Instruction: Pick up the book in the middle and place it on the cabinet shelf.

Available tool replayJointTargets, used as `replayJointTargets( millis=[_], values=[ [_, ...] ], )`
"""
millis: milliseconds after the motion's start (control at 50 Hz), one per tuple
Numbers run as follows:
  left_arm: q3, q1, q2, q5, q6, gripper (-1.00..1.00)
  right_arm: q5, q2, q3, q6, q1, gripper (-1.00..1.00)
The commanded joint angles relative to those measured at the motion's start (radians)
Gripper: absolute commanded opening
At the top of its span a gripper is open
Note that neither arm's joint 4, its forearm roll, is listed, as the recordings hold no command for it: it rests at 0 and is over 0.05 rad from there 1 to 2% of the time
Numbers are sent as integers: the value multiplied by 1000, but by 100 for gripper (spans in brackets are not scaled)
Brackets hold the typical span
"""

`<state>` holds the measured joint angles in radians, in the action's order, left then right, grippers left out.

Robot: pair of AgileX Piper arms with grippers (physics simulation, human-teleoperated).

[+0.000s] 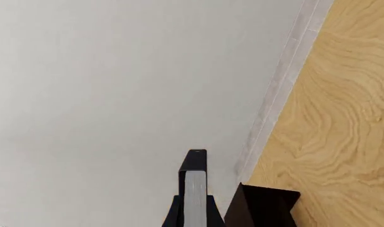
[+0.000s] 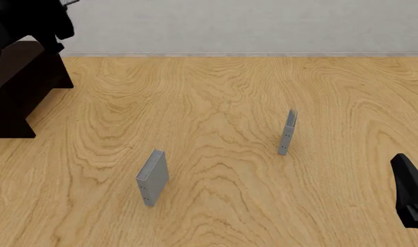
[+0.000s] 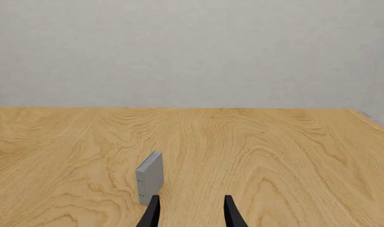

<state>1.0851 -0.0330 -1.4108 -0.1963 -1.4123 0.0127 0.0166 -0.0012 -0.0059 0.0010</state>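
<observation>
The book (image 1: pixel 195 187), black with white page edges, is held upright between the fingers of my left gripper (image 1: pixel 194 215), which is shut on it. In the left wrist view a corner of the dark cabinet shelf (image 1: pixel 263 208) lies close beside the book. From the front, the cabinet shelf (image 2: pixel 20 87) stands at the far left. My left gripper (image 2: pixel 54 23) hangs over its top there, and the book cannot be told apart from the black arm. My right gripper (image 2: pixel 412 198) is low at the right edge, open (image 3: pixel 190 215) and holding nothing.
Two grey books stand upright on the wooden table: a thicker one (image 2: pixel 152 177) at front left of centre and a thin one (image 2: pixel 286 132) to the right. A grey book (image 3: pixel 150 177) stands just ahead of my right fingers. A pale wall (image 2: pixel 250 25) runs along the far edge.
</observation>
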Motion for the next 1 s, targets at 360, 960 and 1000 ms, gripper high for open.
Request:
replayJointTargets(
  millis=[360,960,1000],
  values=[
    [28,175,-69,-87,-130,-100,-33,-16,-18,0,1,100],
    [155,275,-180,-5,-125,-100,-31,-15,-16,0,1,100],
    [165,281,-191,-7,-127,-100,-31,-15,-16,0,1,100]
  ],
)
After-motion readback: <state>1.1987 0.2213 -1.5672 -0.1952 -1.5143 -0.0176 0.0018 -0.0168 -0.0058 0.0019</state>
